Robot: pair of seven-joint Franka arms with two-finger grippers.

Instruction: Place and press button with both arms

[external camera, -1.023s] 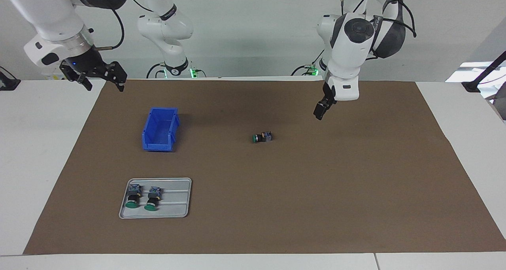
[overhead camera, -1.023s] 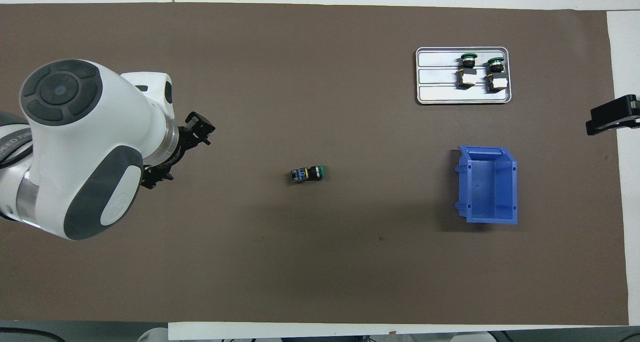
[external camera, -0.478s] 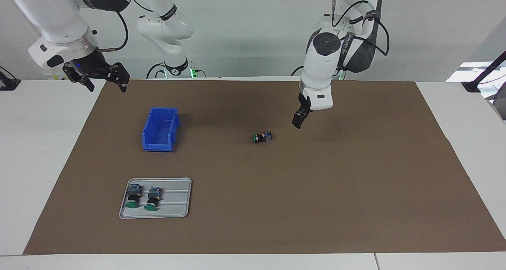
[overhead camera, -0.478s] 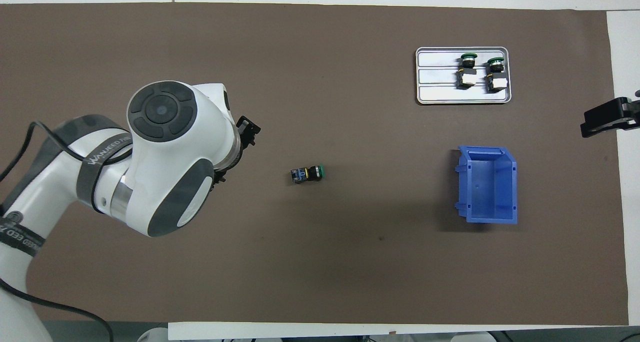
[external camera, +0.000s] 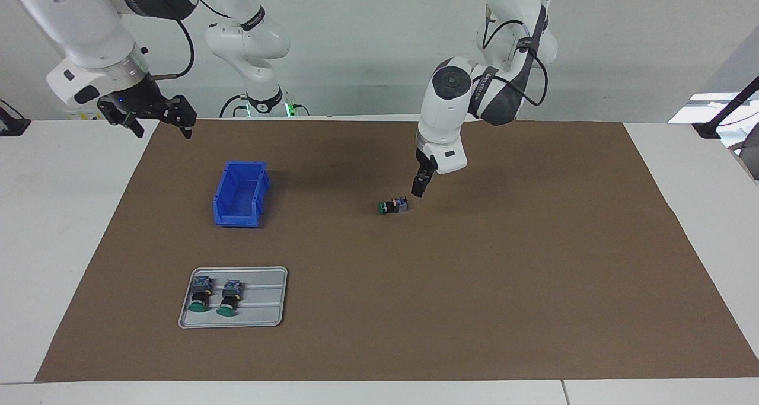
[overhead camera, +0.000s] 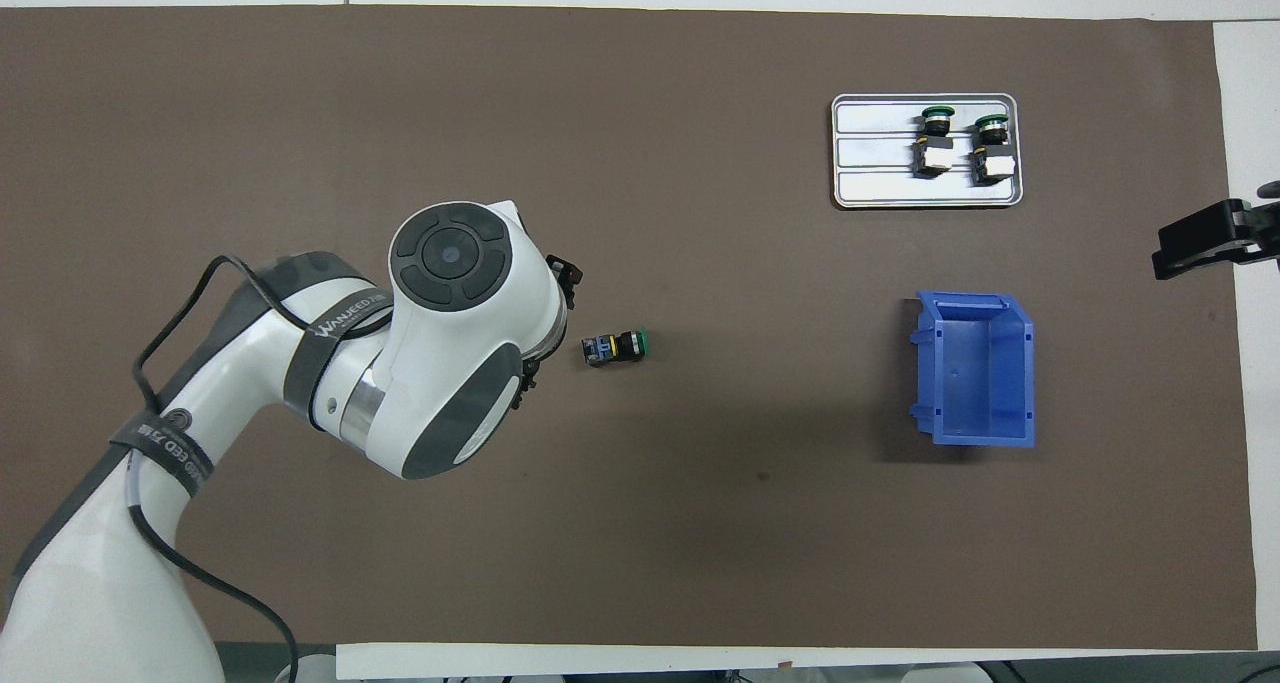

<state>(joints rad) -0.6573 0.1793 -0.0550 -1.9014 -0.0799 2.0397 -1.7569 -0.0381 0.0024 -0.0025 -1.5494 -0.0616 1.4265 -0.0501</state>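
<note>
Button [external camera: 392, 206] lies on its side mid-surface. Left hand [external camera: 418, 187] hangs just above its terminal end, fully open. Right hand [external camera: 155, 115] open, waiting by the surface edge. Risk: off-centre descent nudges it, rolling it away.

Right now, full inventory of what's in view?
button: 1, green cap, black body, blue-grey block; lying on its side mid-mat.
spare buttons: 2, green caps; side by side in the tray.
tray: 1, grey; right arm's end, farther from the robots than the bin.
bin: 1, blue, nothing visible inside; right arm's end.
mat: 1, brown; covers most of the white table.
left hand: 1, black; low over the mat beside the button's block end, not touching.
right hand: 1, black, open; waiting over the mat's side edge.
</note>
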